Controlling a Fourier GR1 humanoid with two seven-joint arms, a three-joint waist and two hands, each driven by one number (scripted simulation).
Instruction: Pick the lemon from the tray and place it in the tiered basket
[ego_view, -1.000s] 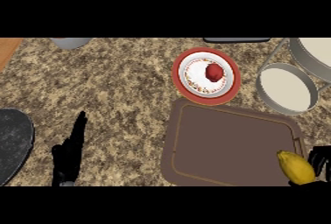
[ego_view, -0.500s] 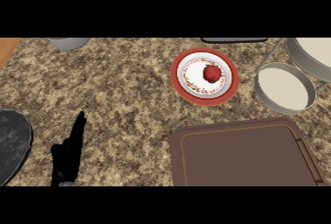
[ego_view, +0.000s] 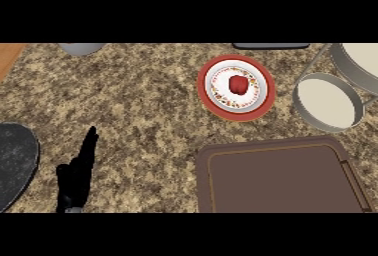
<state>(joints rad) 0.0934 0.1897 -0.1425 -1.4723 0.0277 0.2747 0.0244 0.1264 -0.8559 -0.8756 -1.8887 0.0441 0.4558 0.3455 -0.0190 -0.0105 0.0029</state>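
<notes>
I see my black left hand (ego_view: 77, 175) at the lower left of the head view, fingers straight and pointing up, resting open on the speckled brown granite counter (ego_view: 140, 105) and holding nothing; my right hand shows nowhere. A dark grey round pan (ego_view: 13, 165) lies at the left edge, near that hand; the brown rectangular tray (ego_view: 280, 175) sits at lower right, its surface bare; I cannot see the lemon anywhere. Above the tray is a red-rimmed white plate (ego_view: 236, 87) carrying 1 red fruit (ego_view: 238, 84); the grey wire tiered basket (ego_view: 328, 102) stands at the right, 2 pale tiers showing.
</notes>
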